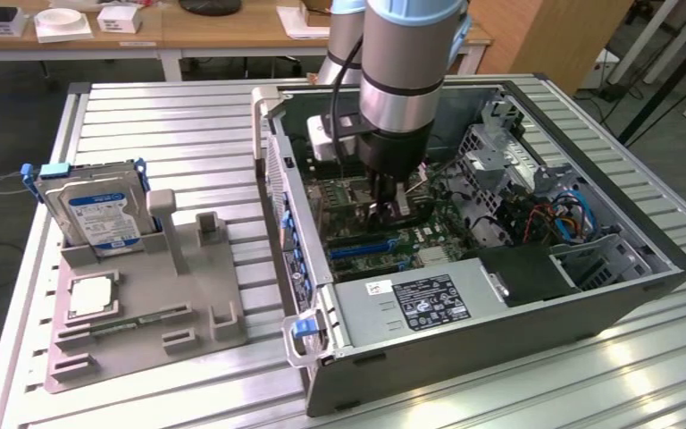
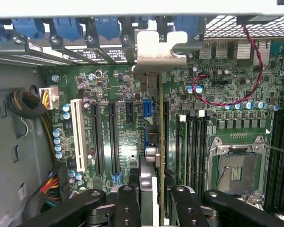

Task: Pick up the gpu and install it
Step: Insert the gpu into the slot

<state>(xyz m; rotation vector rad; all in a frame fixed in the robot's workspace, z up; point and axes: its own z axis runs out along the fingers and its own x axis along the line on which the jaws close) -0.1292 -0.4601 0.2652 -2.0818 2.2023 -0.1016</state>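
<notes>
The gpu [image 2: 154, 142] shows edge-on in the wrist view, standing upright over the green motherboard [image 2: 118, 142] among the black expansion slots. Its silver end bracket [image 2: 158, 52] lies against the case's rear slot openings with their blue clips. My gripper [image 2: 154, 208] is shut on the card, one black finger [image 2: 128, 208] on each face. In the exterior view the gripper [image 1: 391, 210] reaches straight down into the open computer case [image 1: 355, 357], and the card is mostly hidden beneath it.
Inside the case are a white slot [image 2: 79, 135], an empty CPU socket [image 2: 236, 172], a red-black cable [image 2: 236, 94] and the power supply [image 1: 421, 304]. On the exterior view's left, a grey fixture [image 1: 188, 295] holds a hard drive [image 1: 99, 210], a CPU [image 1: 90, 295] and a memory stick [image 1: 140, 319].
</notes>
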